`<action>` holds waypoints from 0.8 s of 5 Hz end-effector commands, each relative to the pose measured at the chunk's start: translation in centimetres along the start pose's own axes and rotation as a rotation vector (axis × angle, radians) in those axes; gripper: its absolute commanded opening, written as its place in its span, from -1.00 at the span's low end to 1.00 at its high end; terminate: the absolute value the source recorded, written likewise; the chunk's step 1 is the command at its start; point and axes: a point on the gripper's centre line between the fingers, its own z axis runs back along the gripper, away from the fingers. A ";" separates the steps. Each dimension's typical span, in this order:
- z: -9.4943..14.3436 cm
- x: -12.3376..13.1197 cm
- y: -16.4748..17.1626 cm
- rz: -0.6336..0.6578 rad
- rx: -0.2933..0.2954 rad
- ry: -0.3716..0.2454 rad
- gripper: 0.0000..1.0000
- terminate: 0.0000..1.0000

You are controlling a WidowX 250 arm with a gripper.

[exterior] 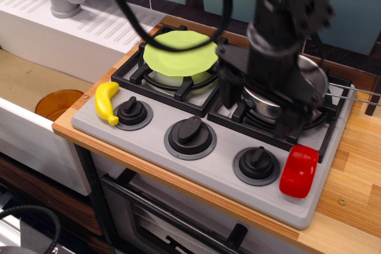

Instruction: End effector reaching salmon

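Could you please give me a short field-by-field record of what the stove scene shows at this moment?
gripper: black end effector, fingers spread, holding nothing, low over the right burner
target: red salmon at the stove's front right corner, untouched
gap: fingertip just above and left of the salmon, apart
pan: steel pan on the right burner, mostly hidden by the arm
plate: green plate on the left burner
banana: yellow banana beside the left knob
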 end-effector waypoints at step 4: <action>-0.9 -0.4 -6.9 0.033 -0.013 -0.123 1.00 -1.00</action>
